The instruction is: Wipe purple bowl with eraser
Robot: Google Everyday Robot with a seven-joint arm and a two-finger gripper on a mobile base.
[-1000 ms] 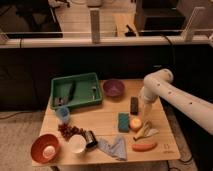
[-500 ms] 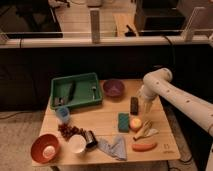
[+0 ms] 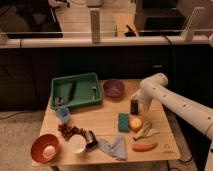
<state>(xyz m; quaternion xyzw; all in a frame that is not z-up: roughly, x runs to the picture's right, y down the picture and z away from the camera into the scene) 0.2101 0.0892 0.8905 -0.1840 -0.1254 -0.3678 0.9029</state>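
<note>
While the gripper [image 3: 140,102] is hovering right beside the eraser [image 3: 134,106], which is standing on the table [image 3: 97,117] near the purple bowl [image 3: 114,88], its grip is proving impossible to tell; a square, centred hold is looking essential before wiping.

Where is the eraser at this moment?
In the camera view the eraser stands right of the table's centre, between the purple bowl and the teal pad, with the pincer close beside it.
</note>
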